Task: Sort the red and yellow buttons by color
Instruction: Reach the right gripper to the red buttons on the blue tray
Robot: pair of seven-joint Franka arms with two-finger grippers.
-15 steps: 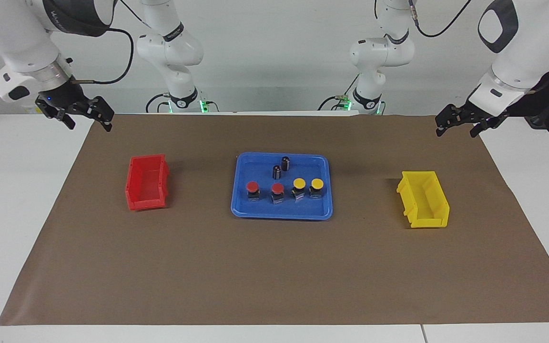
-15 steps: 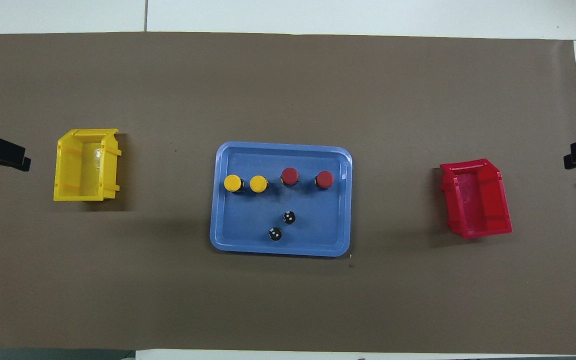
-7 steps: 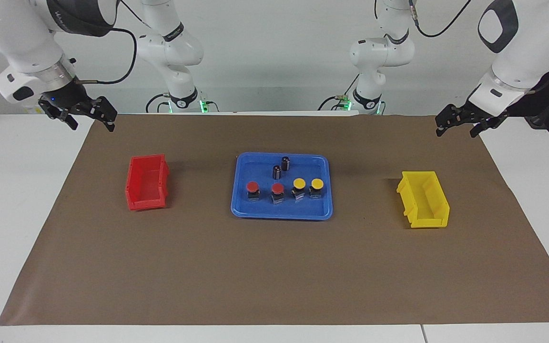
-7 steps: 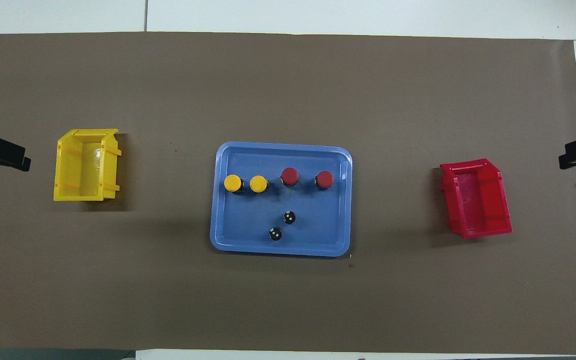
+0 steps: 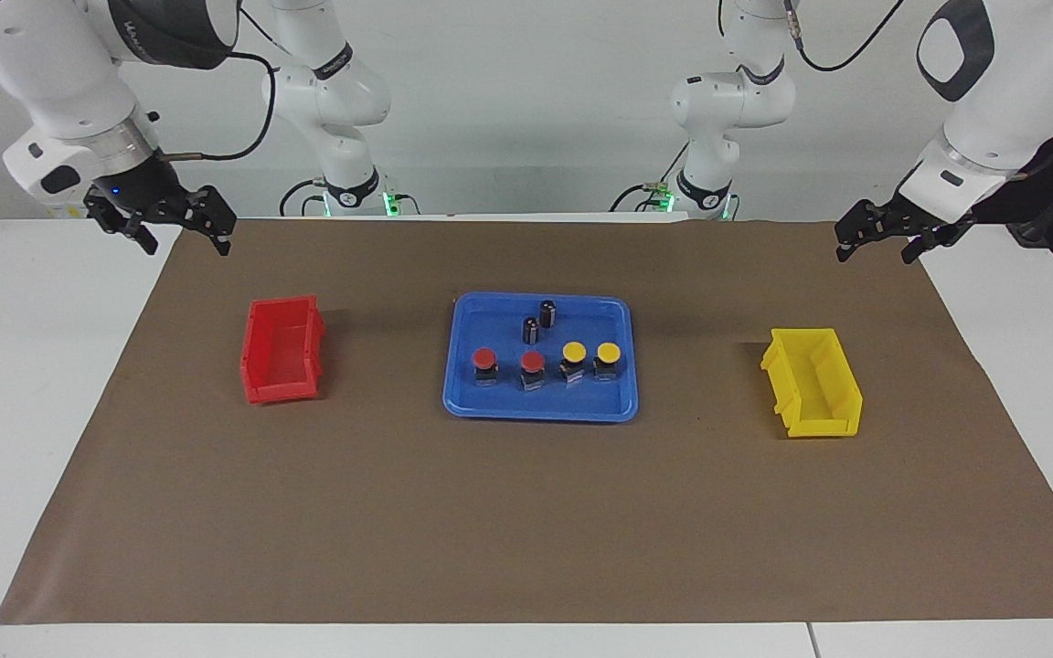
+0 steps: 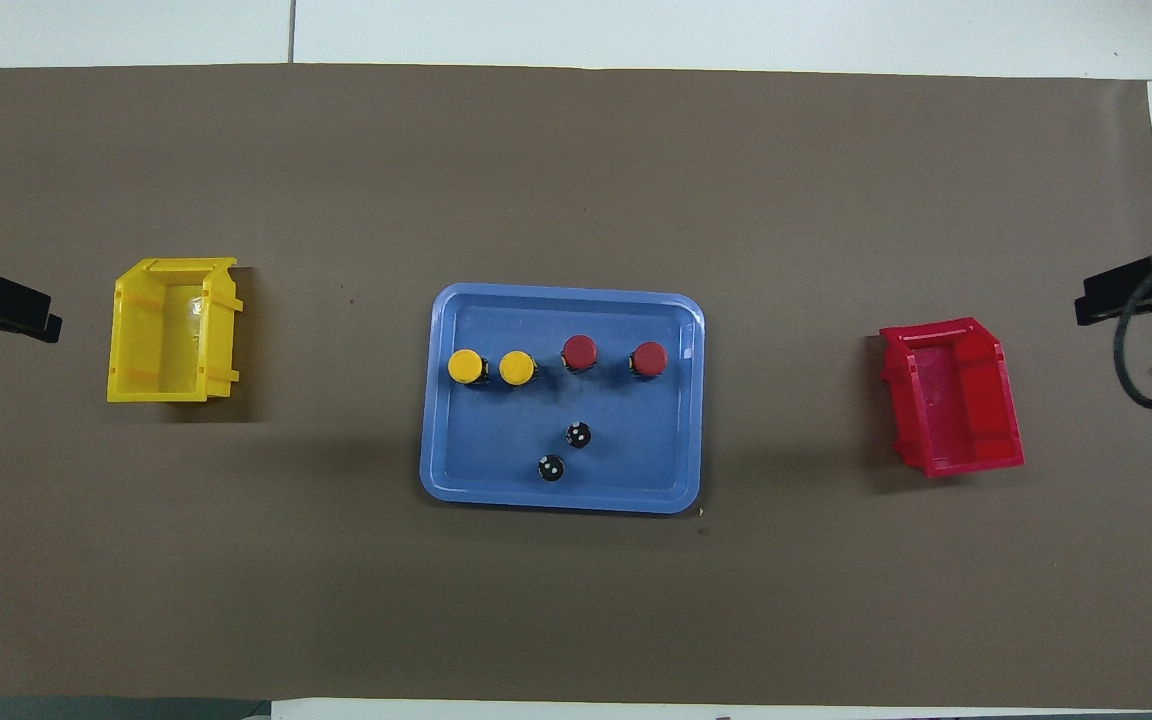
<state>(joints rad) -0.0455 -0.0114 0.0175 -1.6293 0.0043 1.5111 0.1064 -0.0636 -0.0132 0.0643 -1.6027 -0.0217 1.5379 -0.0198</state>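
Two red buttons (image 5: 484, 357) (image 5: 532, 362) and two yellow buttons (image 5: 574, 352) (image 5: 609, 353) stand in a row in a blue tray (image 5: 540, 413). In the overhead view the reds (image 6: 579, 352) (image 6: 649, 358) are toward the right arm's end and the yellows (image 6: 465, 366) (image 6: 517, 368) toward the left arm's end. My right gripper (image 5: 184, 239) is open and empty, up over the mat's edge at the right arm's end. My left gripper (image 5: 874, 251) is open and empty over the mat's edge at the left arm's end, and that arm waits.
A red bin (image 5: 252, 352) sits on the brown mat toward the right arm's end, a yellow bin (image 5: 787, 388) toward the left arm's end. Two black capless cylinders (image 5: 530, 330) (image 5: 547, 313) stand in the tray, nearer to the robots than the buttons.
My right gripper has moved inward from the table's end, over the mat's edge toward the red bin. The left arm and all the objects have not moved.
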